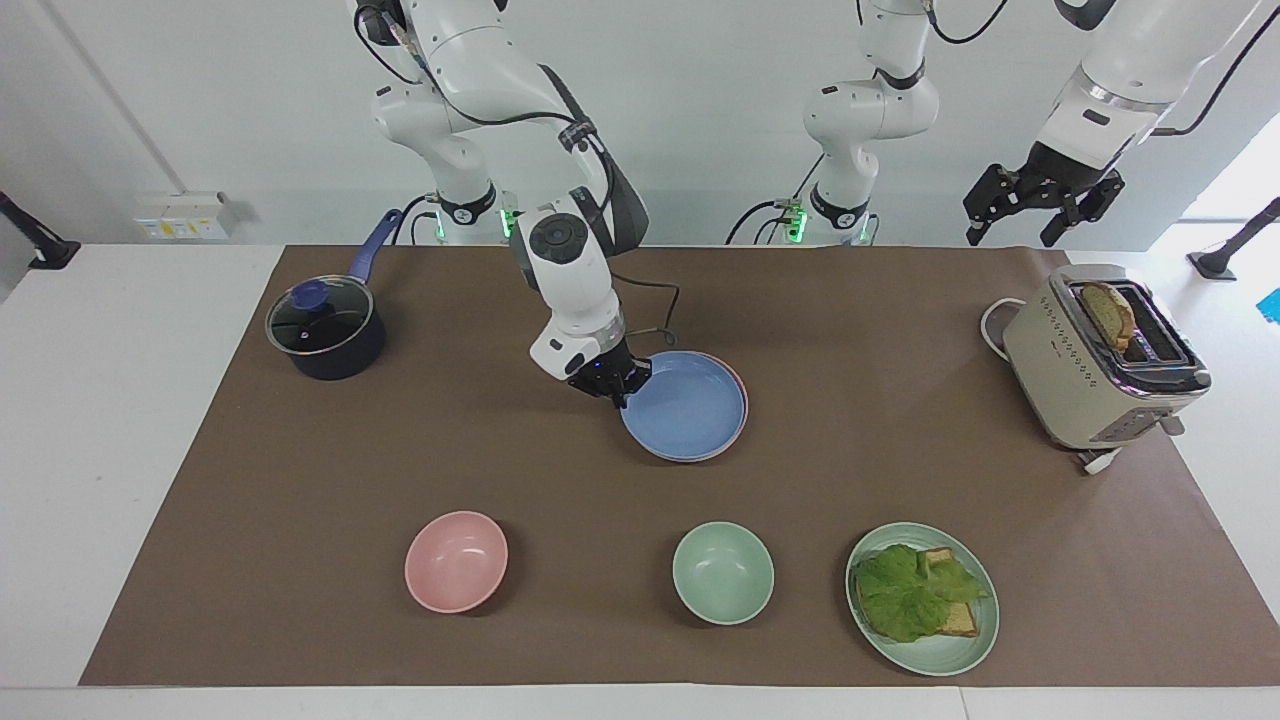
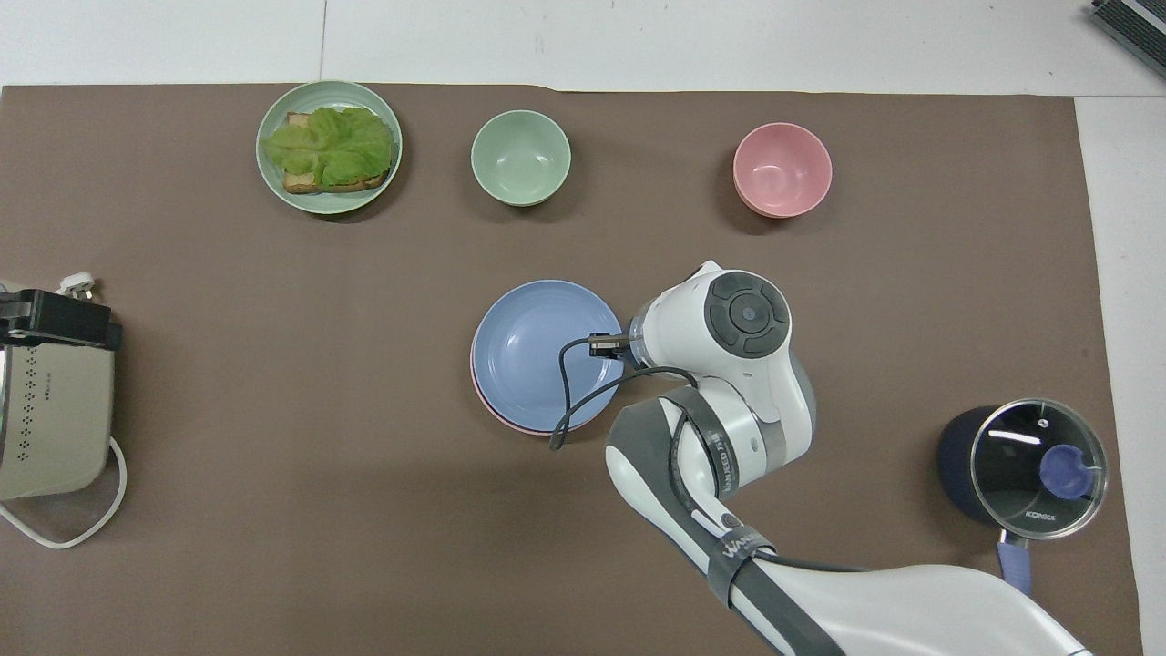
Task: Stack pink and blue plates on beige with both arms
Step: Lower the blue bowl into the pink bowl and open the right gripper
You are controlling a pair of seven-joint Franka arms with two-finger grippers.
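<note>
In the facing view, the right gripper [image 1: 622, 385] is clamped on the rim of the blue plate [image 1: 685, 407], at the edge toward the right arm's end of the table. The blue plate sits over the pink plate [image 1: 741, 392], of which only a thin crescent shows at the rim toward the left arm's end; whether the blue plate rests fully on it or hangs just above cannot be told. No beige plate can be made out under the pink one. Taking the blue plate as the landmark, the dark saucepan [image 1: 325, 331] with its glass lid stands well apart toward the right arm's end and nearer to the robots. The toaster [image 1: 1098, 360] stands well apart toward the left arm's end. The pink bowl [image 1: 456, 561], the green bowl [image 1: 723, 572] and the green plate [image 1: 922, 598] with lettuce and bread lie farther from the robots. The left gripper [image 1: 1040, 205] hangs in the air above the table edge near the toaster, fingers spread and holding nothing; that arm waits.

In the overhead view, the right gripper [image 2: 603, 345] pinches the blue plate [image 2: 537, 351] at its rim toward the right arm's end. A sliver of the pink plate [image 2: 496, 415] shows along the blue plate's edge nearer to the robots. The left gripper shows at the left edge of this view, over the toaster
</note>
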